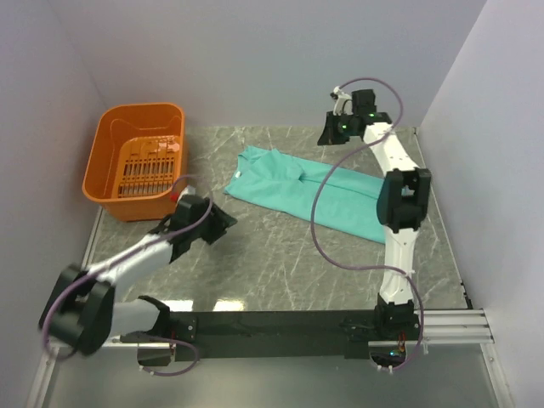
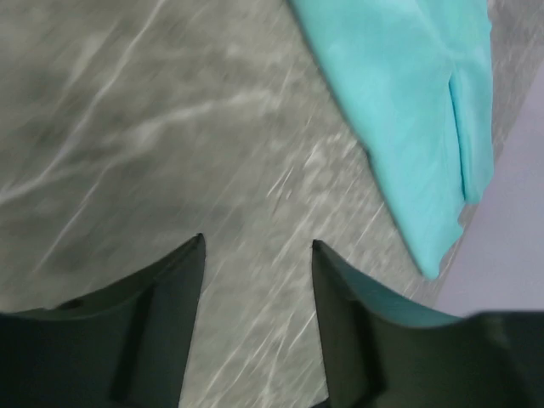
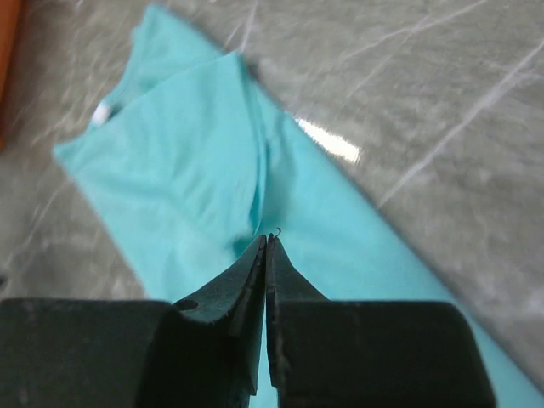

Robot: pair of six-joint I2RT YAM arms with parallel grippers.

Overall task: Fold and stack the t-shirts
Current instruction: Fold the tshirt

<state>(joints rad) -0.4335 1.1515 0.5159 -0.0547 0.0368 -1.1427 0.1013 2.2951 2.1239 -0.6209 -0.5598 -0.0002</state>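
A teal-green t-shirt (image 1: 314,191) lies flat on the table as a long band running from the back middle toward the right, its white neck label (image 3: 101,113) at the left end. My left gripper (image 1: 223,223) hovers low just left of the shirt's neck end. It is open over bare table (image 2: 258,242), with the t-shirt (image 2: 408,110) ahead and to its right. My right gripper (image 1: 327,134) is raised above the back edge of the shirt. In the right wrist view its jaws (image 3: 267,238) are pressed together with nothing between them, above the t-shirt (image 3: 187,161).
An orange plastic basket (image 1: 140,161) stands at the back left, close to my left arm. White walls enclose the grey marbled table (image 1: 280,263) on the left, back and right. A purple cable loops from my right arm over the shirt.
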